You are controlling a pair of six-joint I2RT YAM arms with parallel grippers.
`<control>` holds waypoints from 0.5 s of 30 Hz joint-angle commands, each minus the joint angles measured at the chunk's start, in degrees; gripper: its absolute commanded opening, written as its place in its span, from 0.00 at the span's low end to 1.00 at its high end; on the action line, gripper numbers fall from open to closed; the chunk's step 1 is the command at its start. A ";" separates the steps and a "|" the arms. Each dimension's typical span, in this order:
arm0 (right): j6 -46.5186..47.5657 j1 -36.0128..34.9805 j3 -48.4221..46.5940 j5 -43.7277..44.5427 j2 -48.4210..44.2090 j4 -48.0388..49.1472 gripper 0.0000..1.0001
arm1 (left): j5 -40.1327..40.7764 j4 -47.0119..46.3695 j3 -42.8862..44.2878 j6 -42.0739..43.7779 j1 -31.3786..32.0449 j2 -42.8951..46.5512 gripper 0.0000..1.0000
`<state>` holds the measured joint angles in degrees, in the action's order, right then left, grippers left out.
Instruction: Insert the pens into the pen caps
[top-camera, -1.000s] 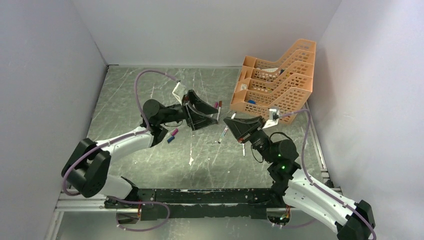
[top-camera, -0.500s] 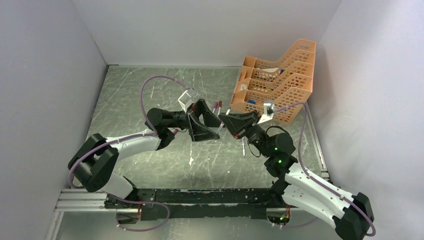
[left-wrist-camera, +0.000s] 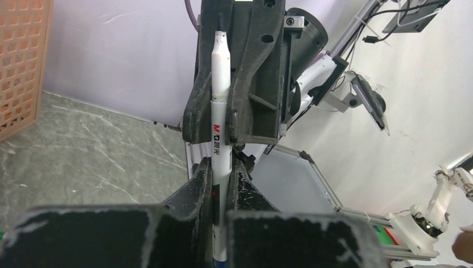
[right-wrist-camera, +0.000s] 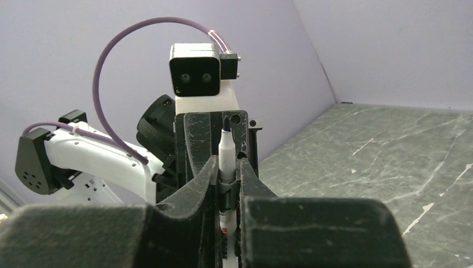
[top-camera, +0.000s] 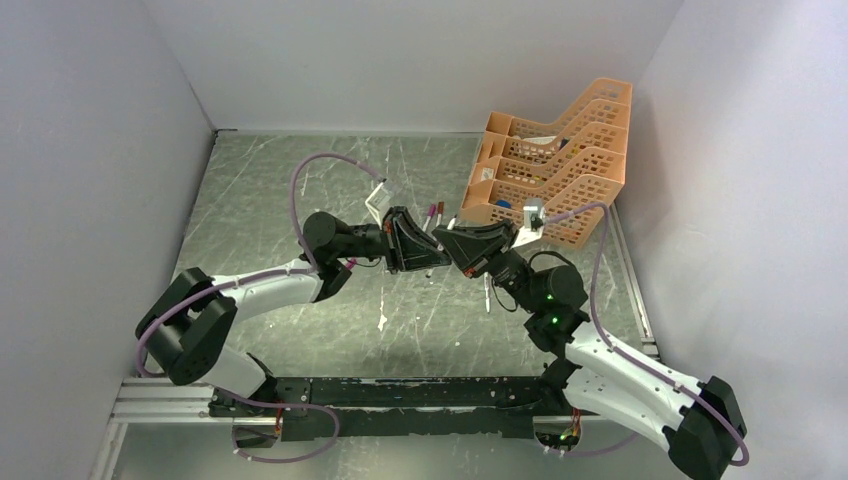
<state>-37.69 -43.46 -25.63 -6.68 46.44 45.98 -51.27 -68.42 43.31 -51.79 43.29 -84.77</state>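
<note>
In the middle of the table: the left gripper [top-camera: 425,250] and the right gripper [top-camera: 452,243] are nose to nose, tips basically touching, up off the table [top-camera: 260,200].
Held pen: one silvery-white pen [left-wrist-camera: 220,142] with red and black print on the barrel runs straight through both grippers. From the left wrist view its tapered end pokes out past the right gripper's fingers.
Left fingers: the left fingers [left-wrist-camera: 196,190] are pinched narrow with the pen barrel clamped between them.
Right fingers: same deal, the right fingers [right-wrist-camera: 203,178] are squeezed in tight on the pen. In the right wrist view the dark tip points at the left arm's camera block [right-wrist-camera: 194,76].
Capped pens: a pen with a magenta-pink cap [top-camera: 431,212] and one with a dark red-brown cap [top-camera: 440,209] lie side by side on the table just beyond the grippers, near the tray's front corner.
Another cap: a bit of a second pink cap [top-camera: 350,264] peeks out right beside the left arm's wrist.
Another pen: another pen [top-camera: 487,293] lies on the table just beside the right arm.
Container: the orange mesh tray [top-camera: 590,150] is a stepped stack of tiers at the far right of the table.
In the tray: there's a small blue thing [top-camera: 503,204] at the front of the lowest tier and a white-and-dark item [top-camera: 540,140] up in the top tier. I can't make out what either one is.
Cables: a purple cable [right-wrist-camera: 111,61] loops over the left arm.
</note>
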 commanded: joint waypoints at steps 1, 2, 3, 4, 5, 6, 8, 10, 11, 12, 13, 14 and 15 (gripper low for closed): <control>1.30 0.40 0.39 2.07 -1.67 1.24 0.00 | -0.63 2.09 0.22 4.02 0.54 1.45 0.07; 1.69 0.40 0.48 2.56 -2.15 0.32 0.03 | 0.39 4.16 -0.04 5.79 0.33 2.22 0.07; 2.11 0.40 0.61 3.45 -3.08 -0.98 0.13 | 1.58 7.00 -0.33 8.26 -0.14 3.22 0.07; 2.82 0.40 0.85 4.87 -4.09 -2.66 0.26 | 3.60 10.97 -0.68 11.23 -1.00 4.35 0.07; 3.49 0.39 1.11 6.56 -5.51 -4.68 0.38 | 7.03 15.18 -1.08 14.29 -2.12 5.55 0.07; 4.22 0.39 1.37 8.59 -7.10 -7.06 0.45 | 10.62 18.60 -2.00 16.51 -3.67 6.93 0.07; 5.27 0.39 1.35 13.06 -9.87 -13.58 0.53 | 17.30 22.21 -4.18 18.44 -7.29 9.33 0.07; 6.09 0.38 1.00 17.11 -10.65 -20.92 0.54 | 22.30 22.75 -7.06 18.07 -10.36 12.11 0.07; 5.95 0.39 0.82 18.99 -10.18 -24.33 0.54 | 24.30 22.66 -8.54 17.70 -11.57 13.68 0.07; 5.56 0.33 0.87 19.81 -9.13 -27.56 0.53 | 26.70 23.05 -9.61 17.43 -12.41 15.19 0.07; 4.14 0.25 1.00 20.46 -7.44 -29.08 0.51 | 29.29 24.20 -10.59 17.11 -12.92 16.64 0.07; 2.55 -0.05 1.02 21.30 -4.50 -30.56 0.49 | 32.99 24.93 -11.45 16.59 -13.25 18.50 0.07; 1.38 -0.77 0.63 21.86 -1.80 -31.46 0.48 | 34.48 24.98 -12.73 15.57 -13.77 19.36 0.07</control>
<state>-33.85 -43.20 -24.75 8.78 37.65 27.20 -29.85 -47.33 33.93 -36.71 30.92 -70.39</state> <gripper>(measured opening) 0.501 0.141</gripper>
